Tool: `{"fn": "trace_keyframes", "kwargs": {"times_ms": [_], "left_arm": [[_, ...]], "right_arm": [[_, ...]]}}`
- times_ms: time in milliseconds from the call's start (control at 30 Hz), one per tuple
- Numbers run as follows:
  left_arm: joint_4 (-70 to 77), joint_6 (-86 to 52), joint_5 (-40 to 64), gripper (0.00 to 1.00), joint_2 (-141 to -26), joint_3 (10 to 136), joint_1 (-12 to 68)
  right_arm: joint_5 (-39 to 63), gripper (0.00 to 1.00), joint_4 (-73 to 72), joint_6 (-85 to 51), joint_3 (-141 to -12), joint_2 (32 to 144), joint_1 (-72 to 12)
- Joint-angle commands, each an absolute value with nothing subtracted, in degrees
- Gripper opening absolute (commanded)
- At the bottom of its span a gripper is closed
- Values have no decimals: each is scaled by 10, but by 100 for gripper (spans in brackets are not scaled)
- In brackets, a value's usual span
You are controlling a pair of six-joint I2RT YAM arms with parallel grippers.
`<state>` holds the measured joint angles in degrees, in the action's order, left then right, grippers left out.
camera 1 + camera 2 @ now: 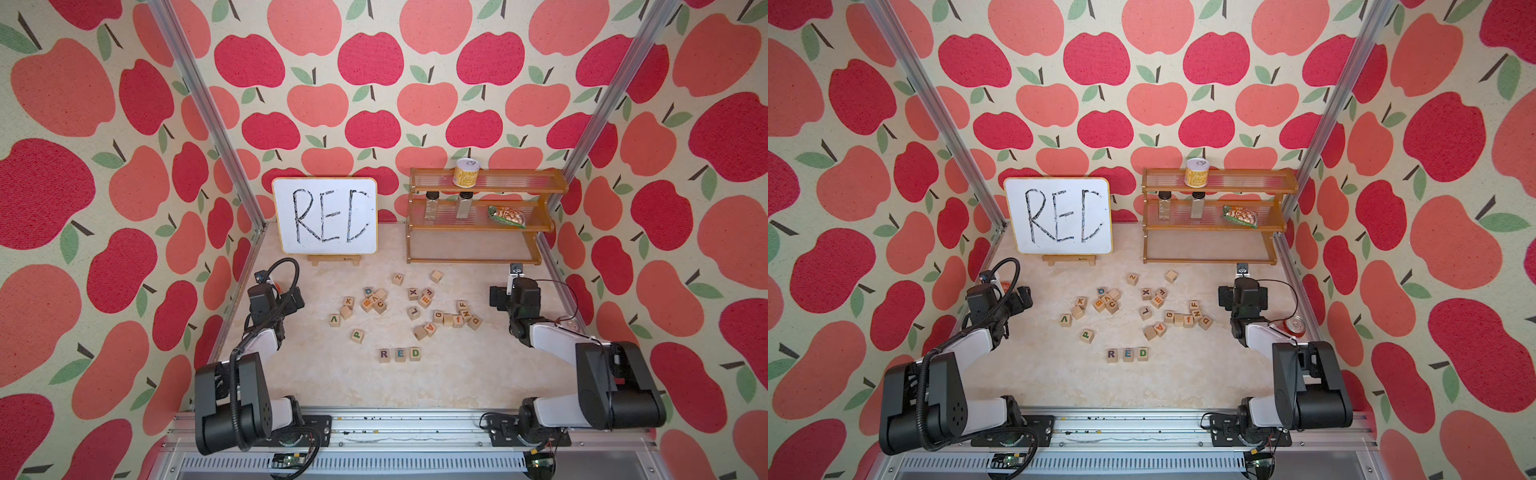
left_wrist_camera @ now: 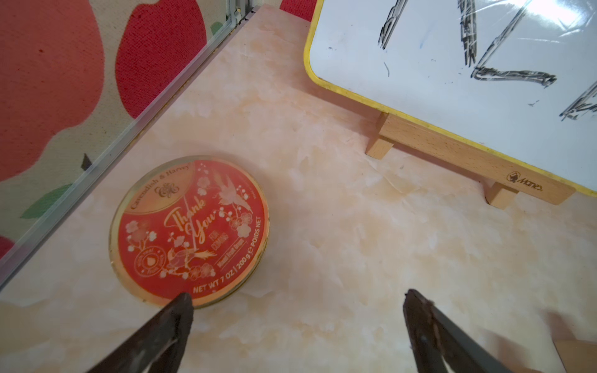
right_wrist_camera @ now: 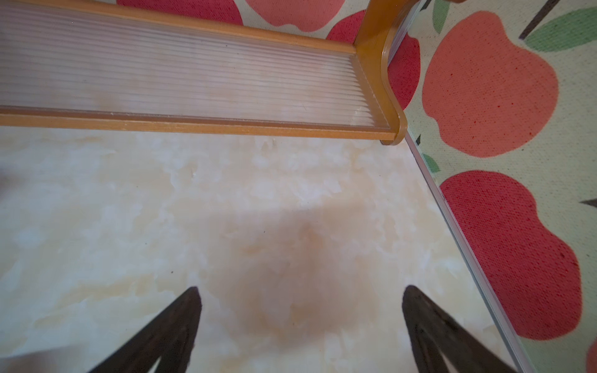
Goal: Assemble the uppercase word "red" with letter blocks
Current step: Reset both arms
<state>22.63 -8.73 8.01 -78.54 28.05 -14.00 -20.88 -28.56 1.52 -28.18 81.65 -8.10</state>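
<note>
step: purple R (image 1: 384, 354), teal E (image 1: 400, 354), green D (image 1: 415, 353) in a row on counter (image 1: 332, 386), looks done | left claw (image 2: 297, 300), right claw (image 3: 300, 297) wide open, empty | next: probably verify only

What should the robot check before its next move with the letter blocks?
1. The purple R block, teal-green E block and green D block stand in one row, in that order: ok.
2. The row spells the same word as the whiteboard: ok.
3. The three blocks touch each other: no.
4. The left gripper is open and holds nothing: ok.
5. The right gripper is open and holds nothing: ok.
6. The nearest loose block lies apart from the row: ok.
</note>
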Motion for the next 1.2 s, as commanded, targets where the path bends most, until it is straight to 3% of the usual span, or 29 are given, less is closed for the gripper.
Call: {"fn": "trace_keyframes", "kwargs": {"times_ms": [0,133,467,567,667,1167], "left_arm": [[336,-55,104,99,-822,277,-119],[388,-26,100,99,-859,265,-96],[457,1,90,99,-897,242,-71],[457,2,87,99,-898,243,-69],[456,2,85,99,-898,243,-69],[455,4,73,99,-898,243,-64]], "right_arm": [[-204,99,-360,24,-278,833,-77],[-206,99,-437,25,-264,875,-73],[-159,99,-460,25,-245,872,-62],[-116,99,-565,40,-205,905,-57],[-119,99,-507,30,-222,887,-55],[-118,99,-510,30,-221,888,-54]]}}
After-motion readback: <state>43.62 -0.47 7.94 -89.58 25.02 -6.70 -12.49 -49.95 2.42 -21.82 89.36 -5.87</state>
